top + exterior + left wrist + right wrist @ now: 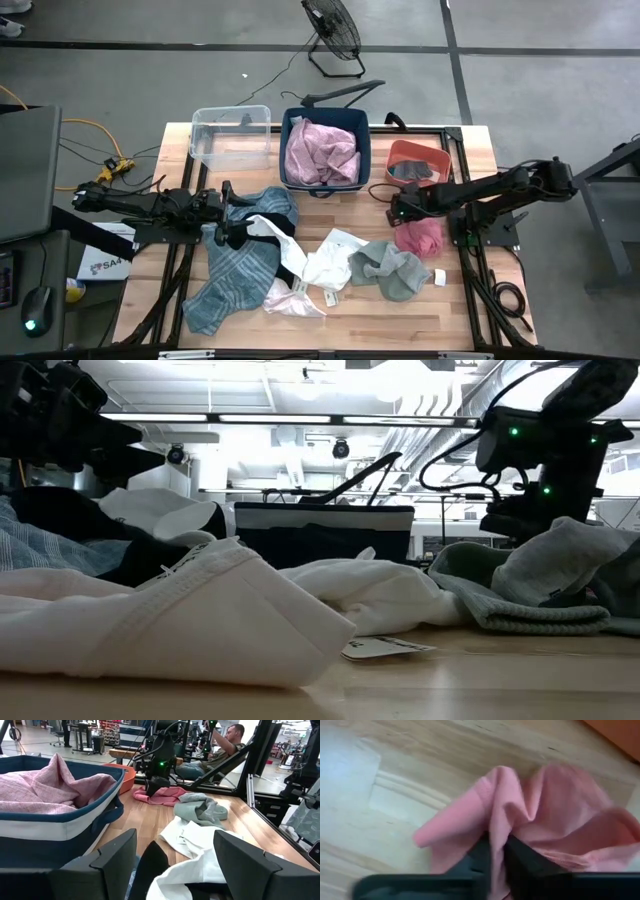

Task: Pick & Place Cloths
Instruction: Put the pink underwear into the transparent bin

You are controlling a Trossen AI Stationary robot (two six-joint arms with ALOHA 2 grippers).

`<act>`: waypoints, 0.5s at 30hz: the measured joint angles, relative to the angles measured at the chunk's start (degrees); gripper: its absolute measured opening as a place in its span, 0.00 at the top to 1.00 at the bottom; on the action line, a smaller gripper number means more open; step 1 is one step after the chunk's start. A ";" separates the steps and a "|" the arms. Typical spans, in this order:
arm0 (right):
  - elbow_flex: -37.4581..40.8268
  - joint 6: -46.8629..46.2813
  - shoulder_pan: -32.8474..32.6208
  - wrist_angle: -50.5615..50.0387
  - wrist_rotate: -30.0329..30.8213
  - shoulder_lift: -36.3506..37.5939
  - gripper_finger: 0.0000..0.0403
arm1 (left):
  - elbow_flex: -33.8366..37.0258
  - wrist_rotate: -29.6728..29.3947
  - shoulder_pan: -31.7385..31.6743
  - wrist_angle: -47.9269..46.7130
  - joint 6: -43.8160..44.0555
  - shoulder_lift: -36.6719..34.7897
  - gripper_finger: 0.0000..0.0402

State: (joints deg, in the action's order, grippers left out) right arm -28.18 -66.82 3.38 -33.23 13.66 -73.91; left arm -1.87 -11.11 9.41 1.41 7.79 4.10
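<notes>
a folded white cloth [170, 615] fills the near left of the wooden table [480, 685], a white paper tag [385, 649] at its right tip. another white cloth [385, 595] lies behind, beside a grey-green cloth [530, 600] at the right. a dark basket [322, 532] stands toward the far edge.

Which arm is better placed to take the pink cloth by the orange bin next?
Right. Its tool is shut on the pink cloth beside the orange bin. The left tool is across the table, over the plaid cloth.
</notes>
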 joint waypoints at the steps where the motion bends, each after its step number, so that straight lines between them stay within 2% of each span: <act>1: 0.02 0.80 -0.25 0.61 -0.12 -0.02 0.96 | 0.00 0.00 -0.02 0.02 0.00 0.00 0.36; 6: 0.24 4.13 -2.12 7.43 0.30 0.68 0.99 | -0.02 -0.99 0.00 1.04 0.00 0.02 0.36; 15: 0.11 14.62 -3.76 23.86 7.06 8.82 0.99 | -1.26 -4.98 -0.01 4.40 -3.50 0.15 0.36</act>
State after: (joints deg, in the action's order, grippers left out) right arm -28.08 -52.20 -0.38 -9.38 20.72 -65.08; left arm -3.13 -16.10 9.40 5.81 4.29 4.25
